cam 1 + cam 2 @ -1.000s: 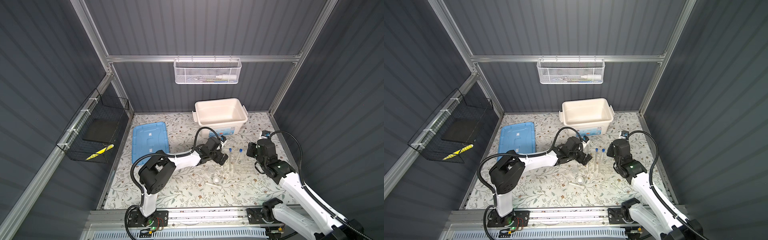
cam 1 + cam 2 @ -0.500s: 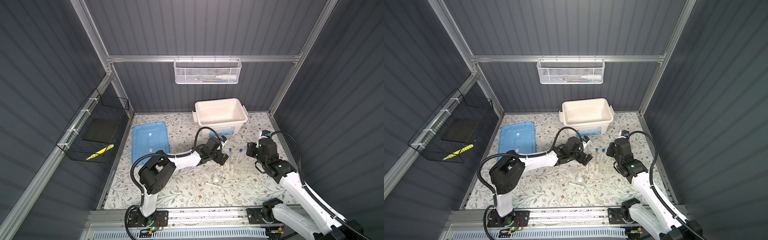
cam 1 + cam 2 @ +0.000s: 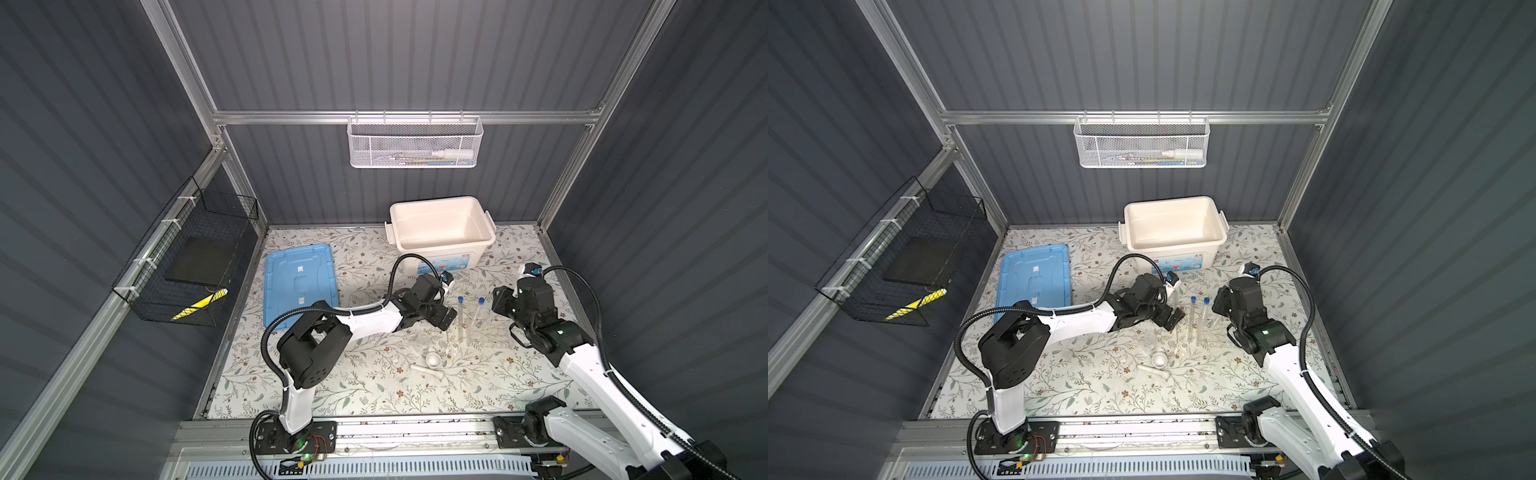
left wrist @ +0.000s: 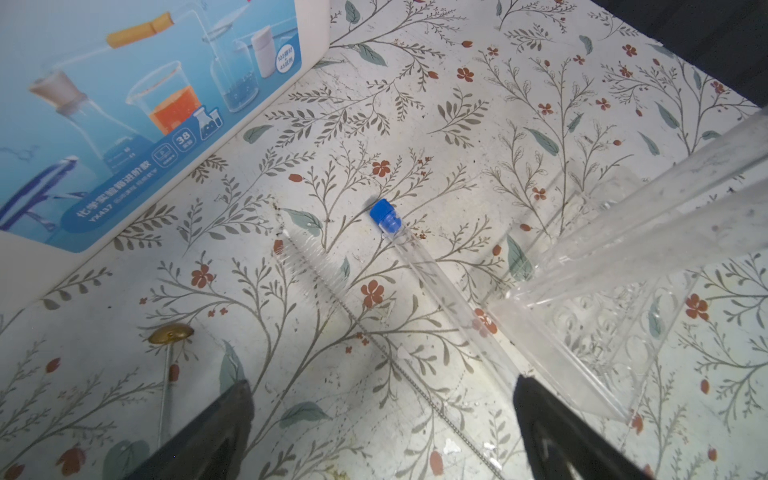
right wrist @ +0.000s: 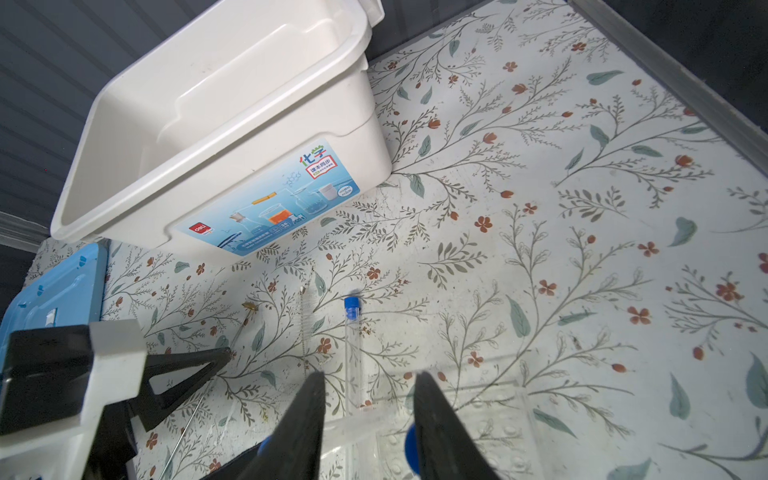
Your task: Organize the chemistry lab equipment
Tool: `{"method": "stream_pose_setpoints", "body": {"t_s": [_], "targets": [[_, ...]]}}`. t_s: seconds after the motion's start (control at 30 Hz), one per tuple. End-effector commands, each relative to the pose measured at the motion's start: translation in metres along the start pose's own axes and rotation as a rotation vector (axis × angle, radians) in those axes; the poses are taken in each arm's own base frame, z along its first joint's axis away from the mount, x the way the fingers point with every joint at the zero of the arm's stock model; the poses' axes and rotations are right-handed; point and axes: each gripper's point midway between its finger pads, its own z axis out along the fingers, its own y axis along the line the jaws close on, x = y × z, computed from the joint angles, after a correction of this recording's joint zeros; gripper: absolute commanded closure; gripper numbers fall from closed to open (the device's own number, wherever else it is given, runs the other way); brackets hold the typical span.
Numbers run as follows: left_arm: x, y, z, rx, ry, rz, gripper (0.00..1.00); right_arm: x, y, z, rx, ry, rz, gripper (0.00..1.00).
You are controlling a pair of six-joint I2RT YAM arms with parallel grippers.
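- Left fingers point(image 4: 382, 382) spread wide, holding nothing, just above the counter point(image 4: 478, 104).
- Ahead, between them, lie 1 capped test tube point(image 4: 436, 282) and a thin brush point(image 4: 313, 269), both flat.
- Just outside 1 finger: a spoon rod point(image 4: 170, 334); outside the other, the clear rack point(image 4: 602, 332).
- Behind the left fingers: beaker point(image 3: 422, 341), bowl point(image 3: 433, 359), pestle point(image 3: 424, 370).
- Right fingers point(image 5: 369, 376) part-way apart over that rack; a grip on its tilted tube point(image 3: 478, 313) cannot be told.
- Beyond both: the white tub point(image 5: 208, 124).

- The white-and-black left arm point(image 3: 370, 322) stretches low and forward, towards the middle.
- Its black left gripper point(image 4: 382, 428) points downward, jaws spread wide.
- The white-and-black right arm point(image 3: 582, 365) reaches forward and inward.
- Its black right gripper point(image 5: 370, 409) angles down, jaws narrowly apart; whether it grips anything is unclear.
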Motion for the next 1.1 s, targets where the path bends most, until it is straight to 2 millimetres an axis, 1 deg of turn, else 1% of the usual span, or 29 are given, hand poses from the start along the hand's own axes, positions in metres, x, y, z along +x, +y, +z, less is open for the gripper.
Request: {"method": "stream_pose_setpoints", "body": {"t_s": [0.0,0.23,0.47,0.67,0.87,1.07], "targets": [[-0.003,-0.003,-0.002,-0.003,0.0,-0.008,0.01,0.006,-0.004,0.0,0.004,0.025,0.027,0.61],[-0.003,-0.002,-0.002,-0.006,0.0,-0.008,0.01,0.011,-0.003,0.005,-0.006,0.054,0.049,0.61],[-0.001,-0.002,-0.002,-0.009,0.005,-0.01,0.01,0.015,0.004,0.011,-0.038,0.073,0.076,0.62],[-0.001,-0.002,-0.002,-0.01,0.005,-0.011,0.0,0.016,0.009,0.012,-0.066,0.082,0.086,0.64],[-0.001,-0.002,-0.002,-0.01,0.004,-0.012,0.0,0.019,0.006,0.008,-0.068,0.077,0.096,0.65],[-0.001,-0.003,-0.002,-0.005,0.003,-0.014,0.0,0.022,0.008,0.007,-0.083,0.088,0.094,0.65]]}}
